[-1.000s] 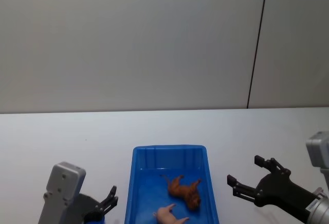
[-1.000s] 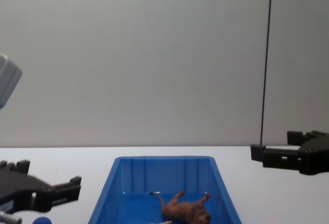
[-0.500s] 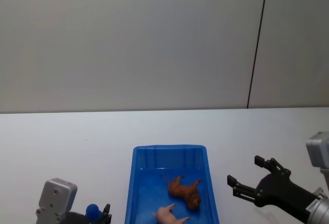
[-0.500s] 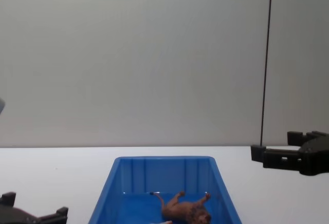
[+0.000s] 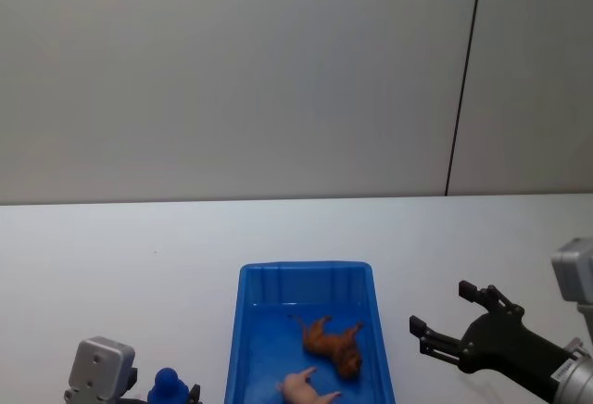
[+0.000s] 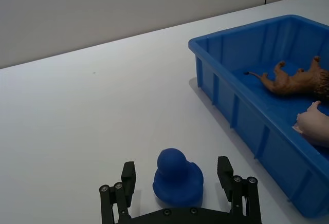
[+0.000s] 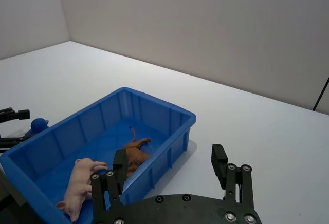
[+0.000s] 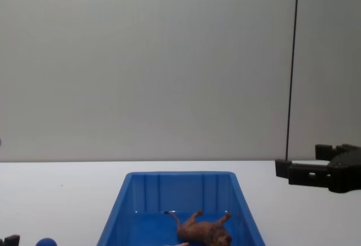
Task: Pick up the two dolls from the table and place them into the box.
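- The table (image 5: 185, 246) carries the box (image 5: 252, 348) near its front edge.
- Right gripper (image 5: 451, 325) hangs just beside the box on its right, jaws spread and empty.
- Left gripper (image 6: 177, 193) sits low on the box's other side, jaws open around a blue toy (image 6: 177, 178) without clamping it.
- Lion (image 5: 334, 344) and pig (image 5: 304, 388) both lie inside the box.
- Judging by that, the placing looks unfinished; next calls for closing the left gripper on the blue toy and lifting it to the box.

Nothing you can actually read here, no labels, brands, numbers or signs on the box (image 5: 307, 279), the dolls, the table (image 5: 139, 256) or either gripper.
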`<state>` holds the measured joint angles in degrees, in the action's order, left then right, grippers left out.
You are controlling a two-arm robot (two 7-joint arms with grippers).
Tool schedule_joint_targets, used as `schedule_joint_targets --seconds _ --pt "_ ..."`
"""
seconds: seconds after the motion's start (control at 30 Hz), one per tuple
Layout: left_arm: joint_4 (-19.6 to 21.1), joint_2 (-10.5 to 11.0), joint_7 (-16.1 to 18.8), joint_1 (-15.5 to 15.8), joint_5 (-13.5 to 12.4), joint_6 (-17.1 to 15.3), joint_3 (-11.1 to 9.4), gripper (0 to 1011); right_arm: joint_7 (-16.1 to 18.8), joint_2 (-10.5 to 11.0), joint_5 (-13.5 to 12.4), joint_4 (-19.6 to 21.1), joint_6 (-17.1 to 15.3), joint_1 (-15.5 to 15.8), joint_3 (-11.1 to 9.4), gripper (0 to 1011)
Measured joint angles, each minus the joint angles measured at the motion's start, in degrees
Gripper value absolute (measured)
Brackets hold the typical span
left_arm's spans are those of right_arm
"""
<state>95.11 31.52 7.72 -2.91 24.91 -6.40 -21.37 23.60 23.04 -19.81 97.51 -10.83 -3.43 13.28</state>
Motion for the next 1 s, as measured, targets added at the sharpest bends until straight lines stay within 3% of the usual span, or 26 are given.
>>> schedule_joint_targets --seconds 0.23,0.63,1.0 --pt "-1.68 -0.69 -1.67 0.48 0.29 -0.01 0.11 928 0.0 0.0 0.0 0.0 0.0 0.0 0.0 1001" --pt "-4.04 -1.72 -3.98 1.5 0.33 -1.6 0.32 576 -0.01 0.0 0.0 0.0 0.0 -0.01 0.0 1001" --pt "-3.5 -2.02 -4.58 2.41 -1.42 -1.71 0.98 487 0.0 0.0 0.0 0.0 0.0 0.0 0.0 1001"
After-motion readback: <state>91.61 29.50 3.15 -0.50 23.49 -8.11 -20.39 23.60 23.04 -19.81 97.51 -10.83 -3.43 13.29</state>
